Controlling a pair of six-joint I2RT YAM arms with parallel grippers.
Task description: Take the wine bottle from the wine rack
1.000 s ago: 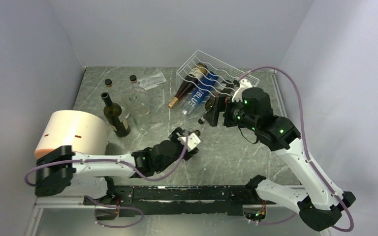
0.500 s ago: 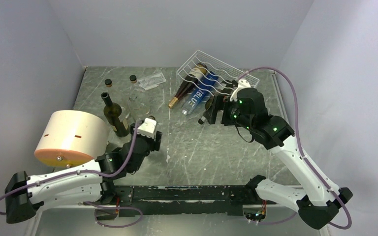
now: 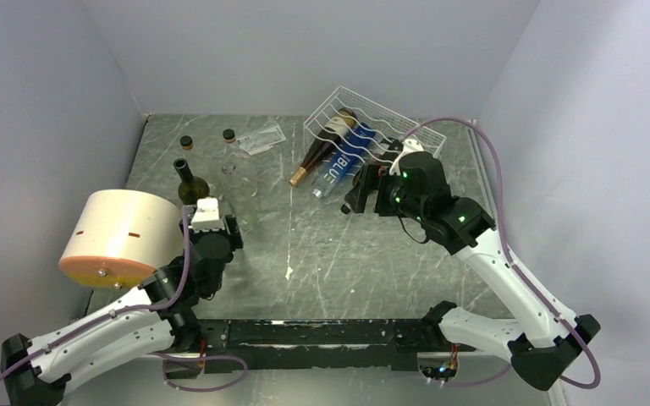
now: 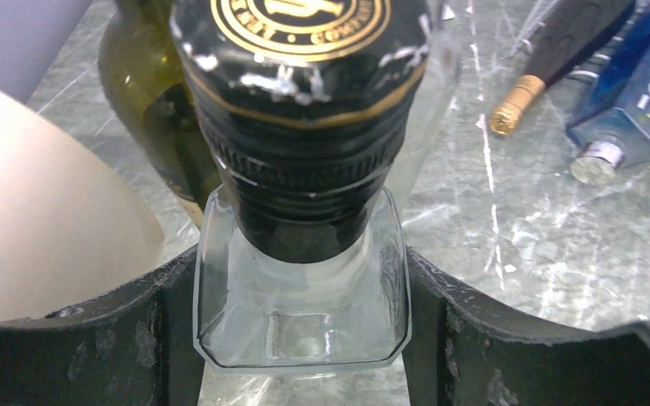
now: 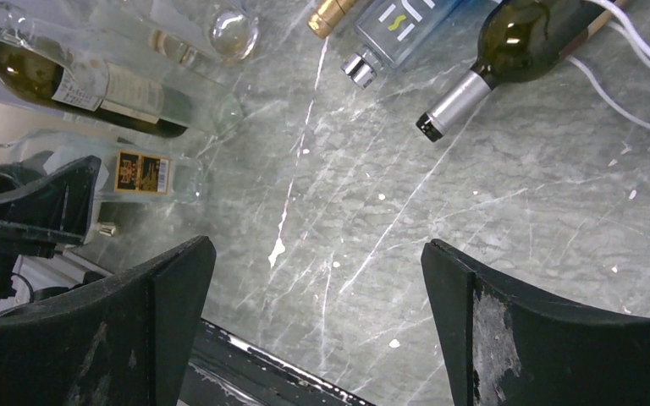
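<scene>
**A:** So, how does the left arm sit?

**B:** Folded low. Its long link lies along the near edge of the table [image 3: 372, 254], then bends at the elbow and reaches away from the base, between the cream cylinder [image 3: 123, 233] and the open floor. The left gripper [image 4: 300, 330] pinches a clear square bottle [image 4: 305, 283] just below its black cap [image 4: 300, 127], one finger on each flat side. A dark green bottle [image 3: 188, 182] stands upright just behind it.

**A:** And the right arm?

**B:** It rises from the right-hand base, leans in over the table, and turns its wrist toward the left. The right gripper [image 5: 317, 254] is spread wide with nothing between the fingers and only bare marble below. It hangs at the near corner of the wine rack [image 3: 372, 118].

**A:** Where is the wine?

**B:** On the rack. A silver-necked wine bottle [image 5: 508, 42] lies with its body in the wire and its neck poking out over the table, close ahead of the spread fingers. A gold-foil wine bottle [image 3: 322, 148] and a blue bottle [image 3: 343, 161] lie beside it, necks pointing the same way.
</scene>
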